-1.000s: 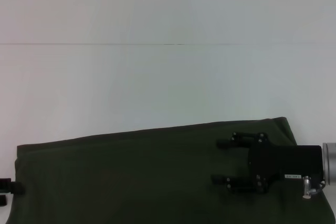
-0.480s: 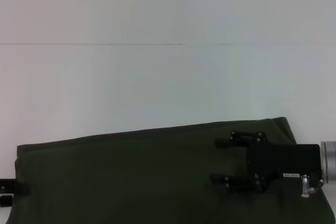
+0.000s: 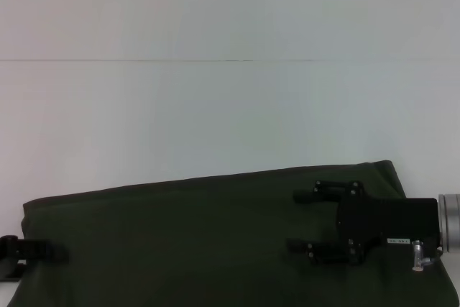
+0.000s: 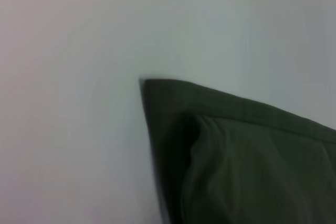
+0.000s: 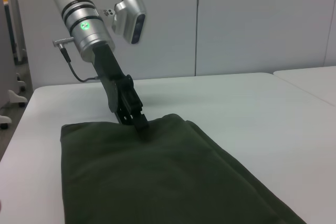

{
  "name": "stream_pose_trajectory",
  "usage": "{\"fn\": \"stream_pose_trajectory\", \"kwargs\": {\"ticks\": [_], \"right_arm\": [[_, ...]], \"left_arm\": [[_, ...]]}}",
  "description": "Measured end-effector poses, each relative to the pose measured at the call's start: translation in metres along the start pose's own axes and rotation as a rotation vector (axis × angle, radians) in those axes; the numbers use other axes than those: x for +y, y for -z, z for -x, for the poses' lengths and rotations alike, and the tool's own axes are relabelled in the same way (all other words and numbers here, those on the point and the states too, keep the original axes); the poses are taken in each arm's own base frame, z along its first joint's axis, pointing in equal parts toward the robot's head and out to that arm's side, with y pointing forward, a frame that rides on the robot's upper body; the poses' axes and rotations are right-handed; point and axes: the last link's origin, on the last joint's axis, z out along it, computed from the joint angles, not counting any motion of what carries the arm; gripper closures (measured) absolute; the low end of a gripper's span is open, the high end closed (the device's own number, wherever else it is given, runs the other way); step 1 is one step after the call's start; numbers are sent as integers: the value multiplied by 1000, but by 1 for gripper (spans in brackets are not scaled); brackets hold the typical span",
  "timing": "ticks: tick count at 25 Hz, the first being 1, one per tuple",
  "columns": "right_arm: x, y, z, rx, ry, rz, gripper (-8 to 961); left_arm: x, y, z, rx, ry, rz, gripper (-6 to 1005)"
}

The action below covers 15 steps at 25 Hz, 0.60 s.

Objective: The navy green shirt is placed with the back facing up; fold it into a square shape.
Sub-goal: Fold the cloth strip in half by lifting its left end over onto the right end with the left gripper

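Navy green shirt (image 3: 194,242) folded into a long band, flat on the white table (image 3: 215,113) along its near edge. Right gripper (image 3: 305,222) over the band's right part, fingers spread apart. Left gripper (image 3: 39,253) at the left end, tips on cloth; fingers' state unclear.

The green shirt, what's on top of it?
The right claw, open, is above the navy green shirt; the left claw reaches its other end. Whatever lies underneath the shirt is hidden.

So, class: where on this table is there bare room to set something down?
The white table is bare beyond the navy green shirt's far edge. The near strip is crowded: shirt, left gripper at one end, right gripper over the other.
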Motion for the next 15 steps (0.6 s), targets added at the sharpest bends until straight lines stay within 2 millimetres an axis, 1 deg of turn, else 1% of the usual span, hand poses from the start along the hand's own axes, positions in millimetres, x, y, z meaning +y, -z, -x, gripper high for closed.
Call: {"fn": "stream_pose_trajectory", "kwargs": {"ticks": [10,15], "right_arm": [[0,0,0,-1,-1,2,146],[0,0,0,-2,-1,3,146]], "left_arm": [[12,-13,-2,-14,-8,35,322],[15,-15,-2,-23,-15,44,324]]}}
